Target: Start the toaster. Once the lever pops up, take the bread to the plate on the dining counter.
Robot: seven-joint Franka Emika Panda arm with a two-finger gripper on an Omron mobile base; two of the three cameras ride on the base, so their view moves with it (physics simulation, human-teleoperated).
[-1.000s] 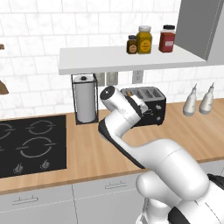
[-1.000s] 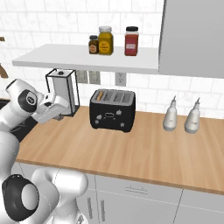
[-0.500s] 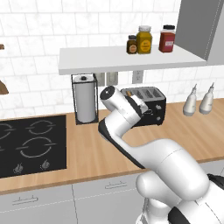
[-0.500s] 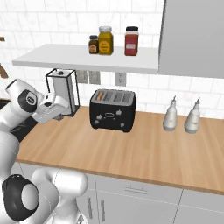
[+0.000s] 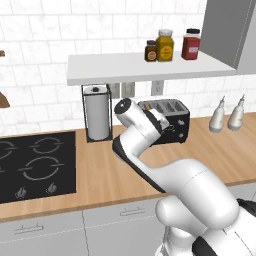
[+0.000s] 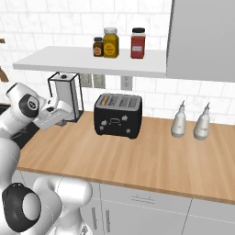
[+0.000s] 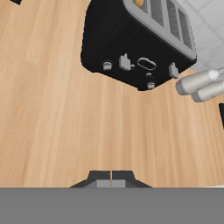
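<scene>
We saw the wood tabletop (image 6: 137,160) running along the tiled wall, w/ a black stove (image 5: 35,165) at the left. A white shelf (image 6: 92,59) hung above it, carrying three jars (image 6: 110,42). The toaster (image 6: 118,115) stood at the far edge of the tabletop, approx. under the shelf, w/ a tan slice of bread (image 6: 105,99) showing in its leftmost slot. A paper-towel roll (image 5: 97,119) stood left of the toaster; two pale bottles (image 6: 189,121) stood to its right. Our tool (image 7: 111,176) hung over bare wood, near side of the toaster and apart from it, fingertips pressed together, clenched on nothing.
</scene>
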